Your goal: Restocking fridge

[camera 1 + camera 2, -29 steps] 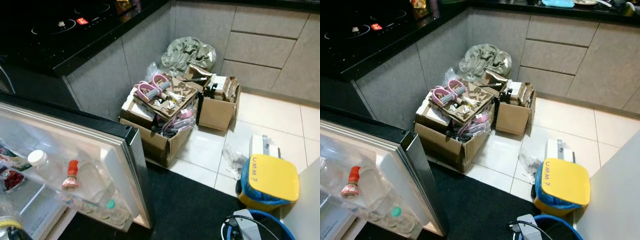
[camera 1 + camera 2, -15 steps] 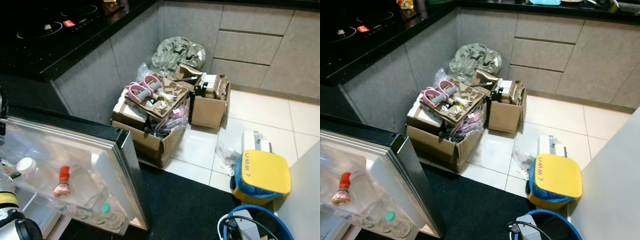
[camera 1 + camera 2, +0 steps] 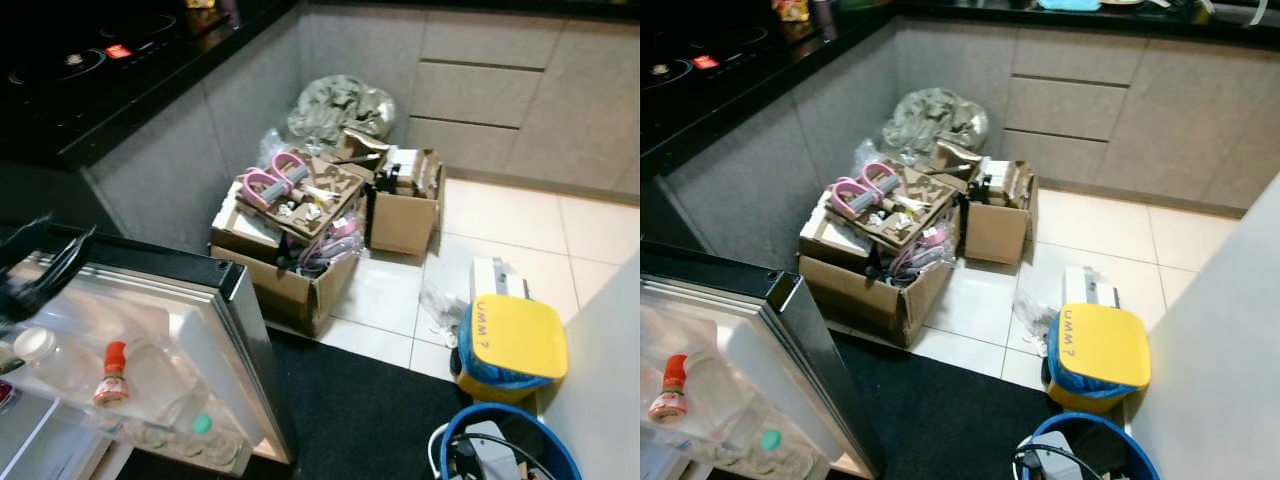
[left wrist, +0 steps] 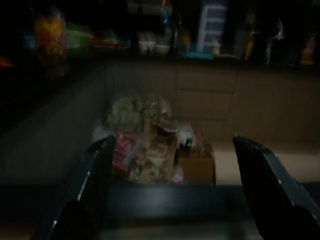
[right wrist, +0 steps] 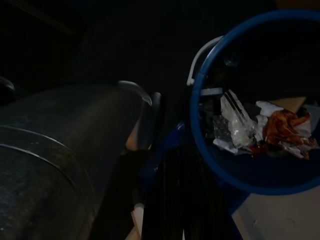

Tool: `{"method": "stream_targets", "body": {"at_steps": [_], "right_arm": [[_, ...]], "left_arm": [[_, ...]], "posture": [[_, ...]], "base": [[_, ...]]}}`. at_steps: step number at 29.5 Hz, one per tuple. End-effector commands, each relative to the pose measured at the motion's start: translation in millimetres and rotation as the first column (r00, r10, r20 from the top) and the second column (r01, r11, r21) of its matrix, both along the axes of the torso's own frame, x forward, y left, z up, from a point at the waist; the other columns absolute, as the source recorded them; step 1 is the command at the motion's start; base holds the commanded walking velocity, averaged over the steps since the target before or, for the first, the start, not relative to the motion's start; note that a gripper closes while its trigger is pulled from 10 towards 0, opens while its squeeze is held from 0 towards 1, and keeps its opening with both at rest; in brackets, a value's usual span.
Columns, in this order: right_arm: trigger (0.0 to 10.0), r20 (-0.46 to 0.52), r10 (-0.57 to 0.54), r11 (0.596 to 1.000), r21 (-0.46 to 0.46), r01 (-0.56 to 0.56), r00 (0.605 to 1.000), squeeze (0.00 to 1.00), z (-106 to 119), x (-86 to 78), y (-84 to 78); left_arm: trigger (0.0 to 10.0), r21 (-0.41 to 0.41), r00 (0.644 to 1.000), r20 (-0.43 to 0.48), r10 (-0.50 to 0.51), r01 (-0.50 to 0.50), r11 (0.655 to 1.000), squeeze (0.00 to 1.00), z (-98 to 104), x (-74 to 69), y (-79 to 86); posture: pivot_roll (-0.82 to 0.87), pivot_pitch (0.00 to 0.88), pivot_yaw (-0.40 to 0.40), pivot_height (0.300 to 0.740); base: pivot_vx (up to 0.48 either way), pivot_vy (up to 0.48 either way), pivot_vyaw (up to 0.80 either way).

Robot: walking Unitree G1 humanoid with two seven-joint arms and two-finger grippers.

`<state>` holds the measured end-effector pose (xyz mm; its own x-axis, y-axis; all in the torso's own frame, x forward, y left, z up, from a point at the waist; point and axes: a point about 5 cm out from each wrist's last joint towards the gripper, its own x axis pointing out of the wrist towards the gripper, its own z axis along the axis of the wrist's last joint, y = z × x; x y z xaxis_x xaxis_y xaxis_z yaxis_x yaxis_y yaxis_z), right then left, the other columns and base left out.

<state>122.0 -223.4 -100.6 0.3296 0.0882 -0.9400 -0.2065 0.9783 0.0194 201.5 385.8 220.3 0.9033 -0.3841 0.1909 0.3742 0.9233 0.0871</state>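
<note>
**Bright head views, murky wrist views**

Your head views are evenly lit, and the pale floor tiles (image 3: pixel 1110 230) beside the cardboard box (image 3: pixel 875 290) show soft sheen. The black cooktop (image 3: pixel 90 70) above that box reads almost featureless. The left gripper (image 3: pixel 40 270) is smeared by motion blur near the fridge door (image 3: pixel 180 340). Your left wrist view is dim, soft and grainy. Your right wrist view is very dark except around the blue bucket (image 5: pixel 200 130).

Left gripper (image 3: pixel 35 265) blurred; fridge door (image 3: pixel 200 340) cropped
</note>
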Motion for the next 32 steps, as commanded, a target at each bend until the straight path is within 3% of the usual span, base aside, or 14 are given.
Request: {"method": "stream_targets", "body": {"at_steps": [1,6,7,13,17,19,22,32], "right_arm": [[10.0,0.003,-0.005,1.0,0.003,0.005,1.0,0.0,0,-1.3,0.1],[10.0,-0.001,-0.002,1.0,0.006,0.002,1.0,0.0,-1,-3.1,1.2],[10.0,-0.001,0.003,1.0,0.013,-0.003,1.0,0.0,-2,-3.0,4.5],[10.0,-0.002,0.013,1.0,0.021,-0.013,1.0,0.0,-2,-3.1,7.7],[10.0,-0.003,0.018,1.0,0.019,-0.018,1.0,0.0,-2,-3.5,7.1],[10.0,-0.007,0.021,1.0,0.014,-0.021,1.0,0.0,-2,-4.6,4.9],[10.0,-0.01,0.023,1.0,0.011,-0.023,1.0,0.0,-2,-6.1,3.1],[10.0,-0.013,0.019,1.0,0.006,-0.019,1.0,0.0,-2,-8.4,0.7]], "left_arm": [[10.0,0.072,0.998,-0.052,-0.031,0.034,0.997,0.0,12,-11.5,1.4],[10.0,0.123,0.983,-0.182,-0.014,0.037,0.992,0.0,3,-24.6,2.1],[10.0,0.153,0.964,-0.267,0.01,0.032,0.988,0.0,-8,-30.1,2.8],[10.0,0.176,0.91,-0.413,0.033,0.045,0.983,0.0,-26,-42.0,1.8],[10.0,0.172,0.897,-0.437,0.063,0.015,0.985,0.0,-32,-44.3,4.1],[10.0,0.176,0.885,-0.448,0.128,-0.053,0.983,0.0,-43,-43.3,8.9],[10.0,0.167,0.879,-0.456,0.14,-0.07,0.984,0.0,-52,-41.8,7.7],[10.0,0.19,0.855,-0.474,0.213,-0.137,0.972,0.0,-75,-28.5,6.2]], "posture": [[-0.04,0.0,0.032,0.74],[-0.03,0.0,0.032,0.74],[-0.03,0.0,0.031,0.74],[-0.03,0.0,0.03,0.74],[-0.02,0.0,0.024,0.74],[-0.03,0.0,0.021,0.74],[-0.03,0.0,0.021,0.74],[-0.05,0.0,0.019,0.74]], "base": [[0.0,0.0,0.0],[0.0,0.0,0.0],[0.0,0.0,0.0],[0.0,0.0,0.0],[0.0,0.0,0.0],[0.0,0.0,0.0],[0.0,0.0,0.0],[0.0,0.0,0.0]]}}
